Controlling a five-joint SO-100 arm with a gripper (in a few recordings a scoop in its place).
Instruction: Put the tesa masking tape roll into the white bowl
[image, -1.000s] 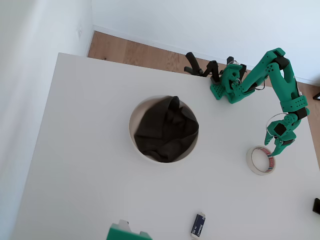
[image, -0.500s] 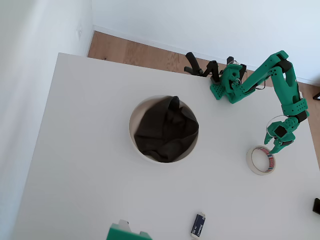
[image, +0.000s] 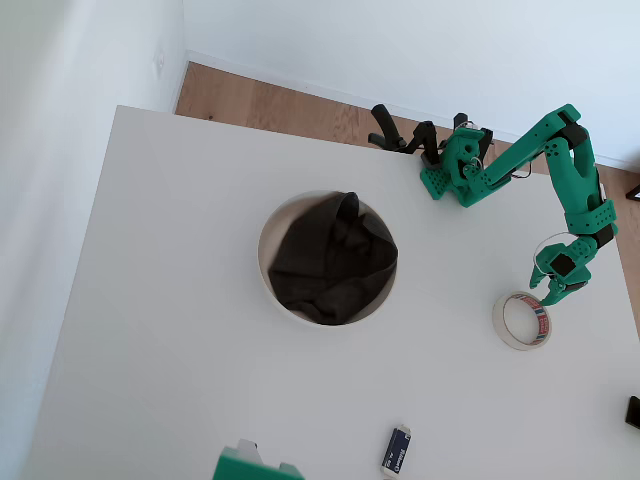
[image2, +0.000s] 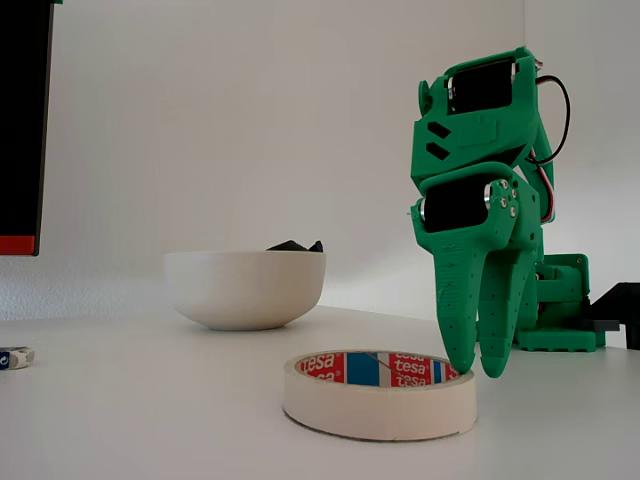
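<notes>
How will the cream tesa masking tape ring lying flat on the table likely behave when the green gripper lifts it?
The cream tesa masking tape ring looks hollow, so probably light. Lying flat, it shouldn't roll; tipped on edge, it might. The green gripper probably has to pinch its thin wall.

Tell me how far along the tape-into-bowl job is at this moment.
Early. Done: the gripper has been brought to the tesa masking tape roll, fingertips at its rim. In hand: nothing yet; the roll lies flat on the table, and the fingers look partly open, not around it. Left: grasping, lifting, carrying it to the white bowl, which holds a dark cloth.
</notes>
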